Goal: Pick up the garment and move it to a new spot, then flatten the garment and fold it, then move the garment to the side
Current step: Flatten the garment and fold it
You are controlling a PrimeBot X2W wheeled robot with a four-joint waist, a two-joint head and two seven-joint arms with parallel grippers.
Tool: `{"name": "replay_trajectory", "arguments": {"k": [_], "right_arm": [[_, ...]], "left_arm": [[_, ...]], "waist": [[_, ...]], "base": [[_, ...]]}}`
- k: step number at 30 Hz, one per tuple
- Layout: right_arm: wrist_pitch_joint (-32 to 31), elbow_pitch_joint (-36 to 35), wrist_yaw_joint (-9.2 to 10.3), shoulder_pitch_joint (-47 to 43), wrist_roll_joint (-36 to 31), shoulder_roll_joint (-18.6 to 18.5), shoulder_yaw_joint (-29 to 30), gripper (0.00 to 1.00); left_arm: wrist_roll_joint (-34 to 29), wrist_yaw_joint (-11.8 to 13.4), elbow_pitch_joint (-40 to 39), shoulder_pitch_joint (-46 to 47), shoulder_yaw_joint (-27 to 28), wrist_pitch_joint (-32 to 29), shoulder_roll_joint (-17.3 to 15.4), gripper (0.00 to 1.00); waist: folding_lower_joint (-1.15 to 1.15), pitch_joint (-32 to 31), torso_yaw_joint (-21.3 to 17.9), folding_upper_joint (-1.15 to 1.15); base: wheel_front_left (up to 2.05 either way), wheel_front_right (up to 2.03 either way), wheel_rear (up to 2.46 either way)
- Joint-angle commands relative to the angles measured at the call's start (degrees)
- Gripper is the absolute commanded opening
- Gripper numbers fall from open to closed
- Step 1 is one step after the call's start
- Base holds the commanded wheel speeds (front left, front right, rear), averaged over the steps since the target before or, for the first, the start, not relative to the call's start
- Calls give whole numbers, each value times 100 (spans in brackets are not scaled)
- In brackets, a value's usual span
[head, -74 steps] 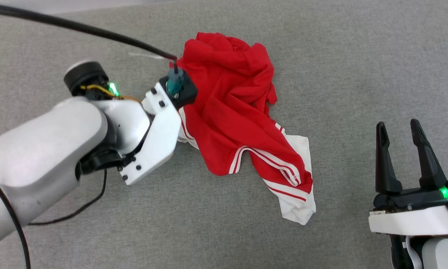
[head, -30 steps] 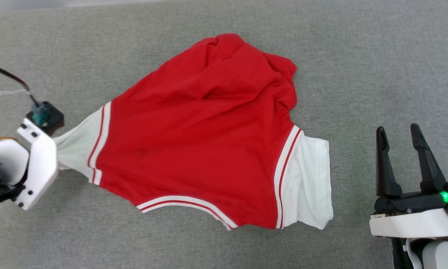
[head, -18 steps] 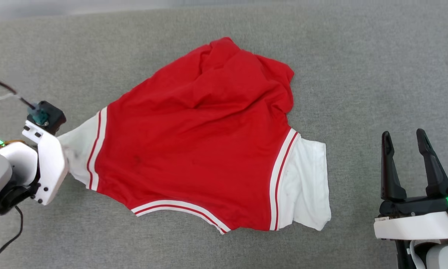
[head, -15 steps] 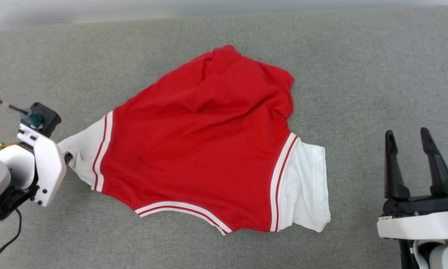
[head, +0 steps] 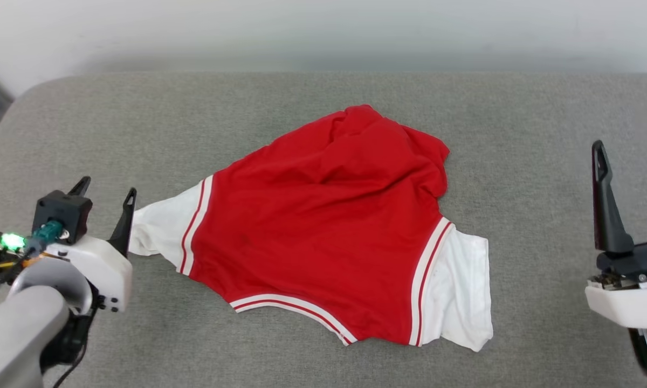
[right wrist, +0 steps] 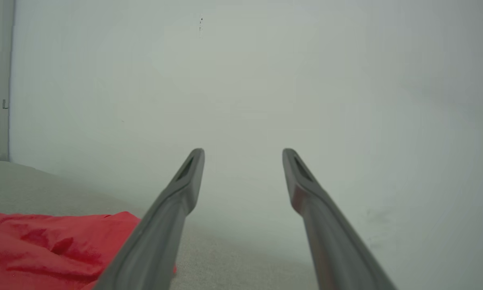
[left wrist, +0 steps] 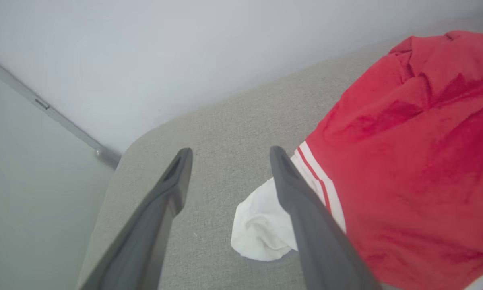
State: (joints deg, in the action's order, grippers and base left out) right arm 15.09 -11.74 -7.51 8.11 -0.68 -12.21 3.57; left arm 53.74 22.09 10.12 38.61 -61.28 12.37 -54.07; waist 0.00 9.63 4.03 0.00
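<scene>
A grey, woven-cloth padded surface (head: 140,124) with a rounded far corner carries the garment (head: 323,226), red with white sleeves and red-white striped trim. It lies rumpled and partly spread. One white sleeve end lies bunched just beside the jaws of the left gripper (head: 107,189), next to the finger nearer the cloth; whether they touch cannot be told. The other sleeve lies well apart from the jaws of the right gripper (head: 631,139), with bare grey cloth between.

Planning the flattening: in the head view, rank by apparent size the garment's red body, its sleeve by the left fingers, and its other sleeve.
Largest: red body.
Next: right-side white sleeve, lying spread.
Smallest: left-side white sleeve, bunched at its tip.
</scene>
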Motion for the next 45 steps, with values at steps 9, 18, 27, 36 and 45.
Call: {"name": "replay_trajectory", "arguments": {"k": [9, 18, 27, 36, 45], "right_arm": [[-1228, 585, 5, 742, 737, -1269, -1136, 100], [-4171, 758, 4, 1428, 2672, -2726, -2620, 100], [-6077, 866, 4, 1709, 4413, -3212, -3758, 100], [-6285, 1536, 4, 2106, 4619, -2913, -5184, 100], [-5489, 2355, 7, 2247, 4501, -2647, -6228, 0]], "left_arm": [[-754, 1200, -837, -1353, 1585, 278, 678, 100], [-2294, 1478, -1530, -3133, 3707, 282, 1861, 100], [-3384, 815, -1694, -3974, 4688, 283, 3094, 100], [-4102, -109, -1405, -3804, 5236, 283, 4020, 100], [-4486, -603, -1222, -3725, 5541, 283, 4446, 100]], "waist": [[0, -149, 94, 0], [0, -79, 160, 0], [0, 65, 327, 0], [0, 479, 539, 0], [0, 538, 486, 0]], "base": [[0, 0, 0], [0, 0, 0], [0, 0, 0], [0, 0, 0], [0, 0, 0]]}}
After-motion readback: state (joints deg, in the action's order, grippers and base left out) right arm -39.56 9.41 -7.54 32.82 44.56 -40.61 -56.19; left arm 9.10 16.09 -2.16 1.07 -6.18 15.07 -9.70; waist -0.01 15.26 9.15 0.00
